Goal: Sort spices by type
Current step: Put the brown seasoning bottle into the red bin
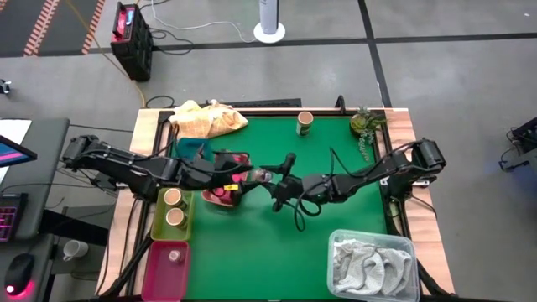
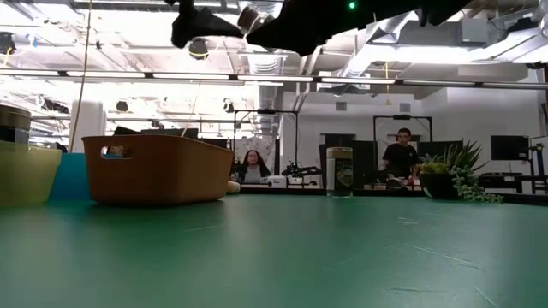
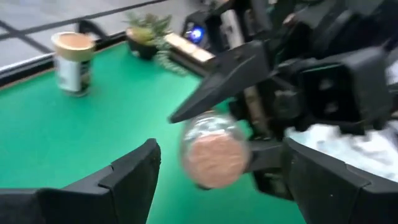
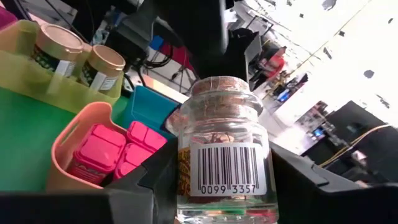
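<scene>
Right wrist view: jar [image 4: 224, 155] clamped between right fingers [image 4: 134, 199].

A small clear glass jar [image 4: 222, 155] with a cork-coloured stopper and a white barcode label sits clamped between the right gripper's [image 4: 217, 186] dark fingers, lifted above the middle of the green table; the left gripper [image 3: 217, 177] faces it with jaws spread apart, not touching; several pink cube-like packets [image 4: 118, 152] lie packed together in the salmon tray [image 4: 65, 155] left of centre; two tan-lidded cylindrical cups [image 1: 174, 206] stand upright in the lime tray [image 1: 159, 225] near the left edge; another tan cup [image 1: 304, 122] stands alone by the far edge; a small jar [image 1: 175, 255] rests in the magenta tray [image 1: 159, 277] at the near left corner.
</scene>
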Robot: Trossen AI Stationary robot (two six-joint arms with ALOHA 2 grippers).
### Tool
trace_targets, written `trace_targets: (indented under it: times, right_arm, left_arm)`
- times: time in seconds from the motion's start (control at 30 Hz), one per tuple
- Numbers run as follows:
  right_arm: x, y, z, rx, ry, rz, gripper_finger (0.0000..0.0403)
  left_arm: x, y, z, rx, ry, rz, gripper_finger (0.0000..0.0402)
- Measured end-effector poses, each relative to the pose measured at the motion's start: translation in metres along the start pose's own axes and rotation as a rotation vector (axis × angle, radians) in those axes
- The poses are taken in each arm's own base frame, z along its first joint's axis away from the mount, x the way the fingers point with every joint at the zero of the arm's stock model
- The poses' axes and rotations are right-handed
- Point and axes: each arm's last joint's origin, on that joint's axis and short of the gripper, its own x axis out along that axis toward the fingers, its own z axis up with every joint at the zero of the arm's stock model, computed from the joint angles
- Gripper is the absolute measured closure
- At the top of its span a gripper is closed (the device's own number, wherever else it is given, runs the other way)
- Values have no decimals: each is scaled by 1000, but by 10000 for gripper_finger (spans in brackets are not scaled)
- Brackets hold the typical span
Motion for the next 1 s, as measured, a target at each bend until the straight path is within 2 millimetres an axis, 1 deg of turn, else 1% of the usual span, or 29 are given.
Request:
trace_targets:
  times: [0.17, 0.47, 0.8, 1.0]
  right_arm:
    - [-1, 1, 1, -16, 0, -7, 188]
    - [-1, 0, 2, -11, -4, -14, 188]
    - [-1, 0, 3, -15, -15, -13, 187]
    - [-1, 0, 2, -19, -10, -11, 187]
  left_arm:
    - [6, -3, -2, -14, 0, -34, 89]
    - [6, -2, -2, 9, -3, -18, 92]
    - [27, 8, -10, 9, 33, 23, 123]
    - [28, 9, -6, 16, 8, 13, 155]
